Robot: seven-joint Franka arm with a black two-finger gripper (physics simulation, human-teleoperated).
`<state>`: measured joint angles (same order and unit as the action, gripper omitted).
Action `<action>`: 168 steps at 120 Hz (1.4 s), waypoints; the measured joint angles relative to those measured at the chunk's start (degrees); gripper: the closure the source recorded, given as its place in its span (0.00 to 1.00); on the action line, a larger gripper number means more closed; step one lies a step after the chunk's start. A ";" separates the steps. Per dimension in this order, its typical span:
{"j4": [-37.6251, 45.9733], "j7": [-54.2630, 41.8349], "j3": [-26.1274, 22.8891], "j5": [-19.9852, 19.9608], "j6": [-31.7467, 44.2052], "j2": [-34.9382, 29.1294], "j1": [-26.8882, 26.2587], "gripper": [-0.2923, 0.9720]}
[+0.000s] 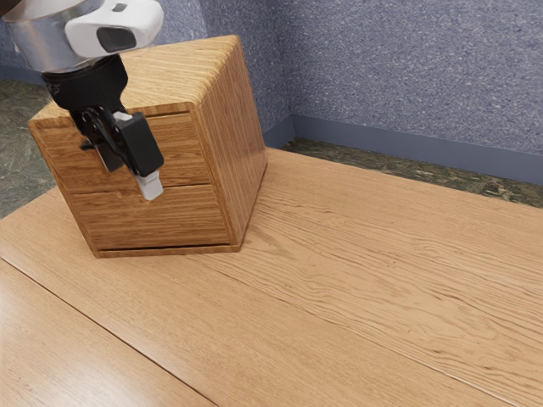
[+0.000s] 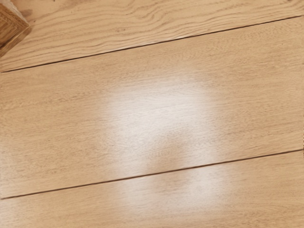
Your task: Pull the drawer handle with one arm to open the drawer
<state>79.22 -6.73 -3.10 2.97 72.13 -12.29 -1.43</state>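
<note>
The table (image 1: 382, 280) is carrying the cabinet (image 1: 229, 110) at the exterior view's left. The upper drawer (image 1: 182, 148) is sitting flush, with the gripper (image 1: 136, 165) hanging against it and covering most of the handle (image 1: 86, 146). Whether the gripper is apart or clamped cannot be told. Advice: confirm a square hold, then pull straight along the drawer's travel. The wrist view is adding the planks under the hand and one cabinet corner (image 2: 9, 23).

A glossy silver-grey cylindrical arm link (image 1: 42, 38) joins a rounded white housing (image 1: 114, 30) with a dark oval recess; beneath it is the angular, matte black tool (image 1: 144, 178).
</note>
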 joint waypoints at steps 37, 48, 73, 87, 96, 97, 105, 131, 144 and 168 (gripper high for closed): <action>-1.57 -2.50 -6.43 1.13 -0.98 -1.03 -0.35 0.23; -1.35 -5.69 -5.33 1.98 -2.28 0.67 -0.03 0.23; -1.18 -19.00 -4.78 2.75 -3.86 1.78 -0.27 0.23; 3.35 -26.26 -4.92 4.08 -1.86 1.86 -0.17 0.23; 9.77 -30.68 -3.88 4.92 1.66 -1.23 -0.27 0.23; 10.48 -31.17 -3.62 4.97 2.12 -1.64 -0.28 0.23; 16.85 -35.05 -0.73 5.29 6.32 -5.55 -0.34 0.23; 24.67 -46.98 12.28 5.21 18.27 -8.19 -1.30 0.23; 24.51 -52.26 17.38 4.16 21.48 -7.08 -1.22 0.23; 24.50 -59.86 23.49 3.81 28.39 -6.47 -3.68 0.23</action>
<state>103.72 -66.59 20.39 6.79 100.52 -18.76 -5.11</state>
